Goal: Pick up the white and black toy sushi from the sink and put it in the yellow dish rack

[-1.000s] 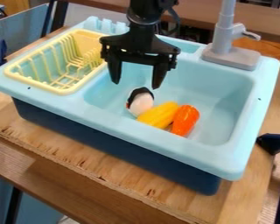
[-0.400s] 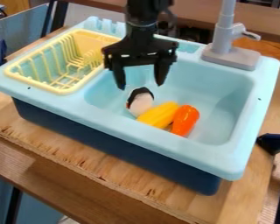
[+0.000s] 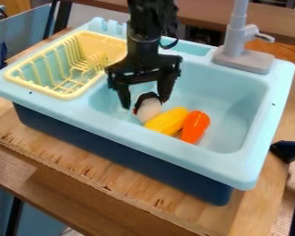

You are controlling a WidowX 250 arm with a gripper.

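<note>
Hanging over the blue toy sink (image 3: 174, 150), at the end of its basin beside the yellow dish rack (image 3: 65, 95), the black gripper (image 3: 145, 103) is spread, released, with its fingers to either side of a rounded white thing (image 3: 150, 110) with a black top. That piece lies in the sink's basin, towards its front wall, next to a yellow piece (image 3: 167, 120), which in turn lies against an orange one (image 3: 195, 126). Judging by its toy-like look, the white piece should be light and not at all fragile; whether it is hard plastic or stuffed and soft cannot be told, though a smooth, curved skin could slip or roll towards the sink's wall if pinched off-centre. The best hold would be across its waist, just below the black part, with the pads level on opposite sides and clear of the yellow piece. The fingers partly cover the black top, and it is hard to tell whether either of them touches it. The small reddish patch at its edge is too blurred to name, its underside is hidden in the sink, and the arm (image 3: 149, 32) is cut off above.
</note>
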